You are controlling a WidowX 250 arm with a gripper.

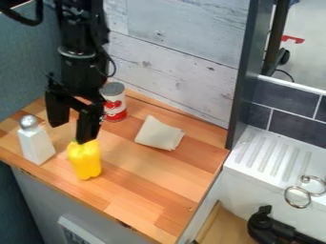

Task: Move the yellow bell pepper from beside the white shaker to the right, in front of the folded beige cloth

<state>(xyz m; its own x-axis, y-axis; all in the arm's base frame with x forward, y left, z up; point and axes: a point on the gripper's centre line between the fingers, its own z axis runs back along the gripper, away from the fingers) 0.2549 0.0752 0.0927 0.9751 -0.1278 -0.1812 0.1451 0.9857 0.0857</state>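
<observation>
The black gripper hangs over the left part of the wooden counter, its two fingers spread apart with nothing between them. Just below its right fingertip stands a yellow bell pepper; whether they touch I cannot tell. A white shaker with a silver top is upright to the left of the pepper. Behind the gripper, to its right, stands a red and white can with a grey lid. A folded beige cloth lies on the counter, right of the can.
The wooden counter ends at a front edge and at a dark upright panel on the right. Whitewashed boards rise behind it. Beyond the panel are a white sink with a ridged drainboard, metal rings and a black object.
</observation>
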